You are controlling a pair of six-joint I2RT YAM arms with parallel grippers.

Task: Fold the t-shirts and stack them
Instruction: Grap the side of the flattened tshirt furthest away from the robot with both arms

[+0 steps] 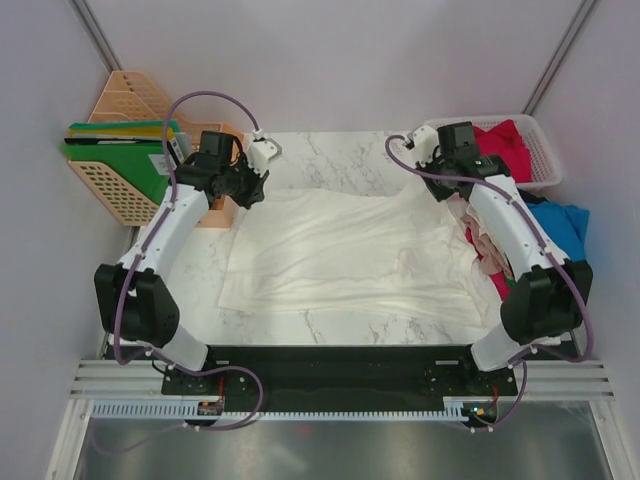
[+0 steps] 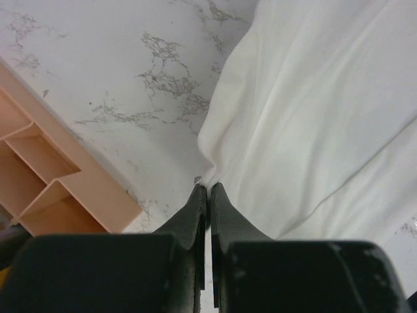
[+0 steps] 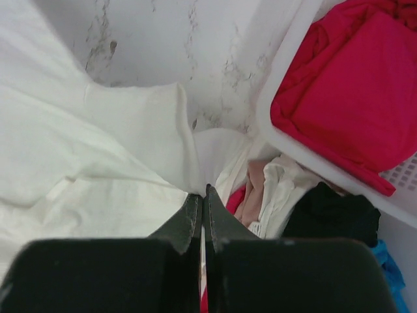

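Note:
A large white t-shirt [image 1: 350,250] lies spread over the marble table. My left gripper [image 1: 257,186] is shut on its far left corner; in the left wrist view the fingertips [image 2: 208,189] pinch the cloth's edge [image 2: 313,117]. My right gripper [image 1: 441,188] is shut on the shirt's far right corner, where the white cloth [image 3: 130,130] bunches at the tips [image 3: 203,193]. A red t-shirt [image 1: 505,140] [image 3: 352,85] lies in the basket. Beside the table's right edge a heap holds a blue t-shirt [image 1: 560,225], a black one [image 3: 332,212], a beige one [image 3: 257,189] and more red cloth [image 1: 495,280].
A white mesh basket [image 1: 545,150] [image 3: 287,134] stands at the back right corner. A peach plastic rack [image 1: 125,190] [image 2: 65,189] with green folders [image 1: 120,155] stands at the back left, close to my left wrist. Grey walls enclose the table.

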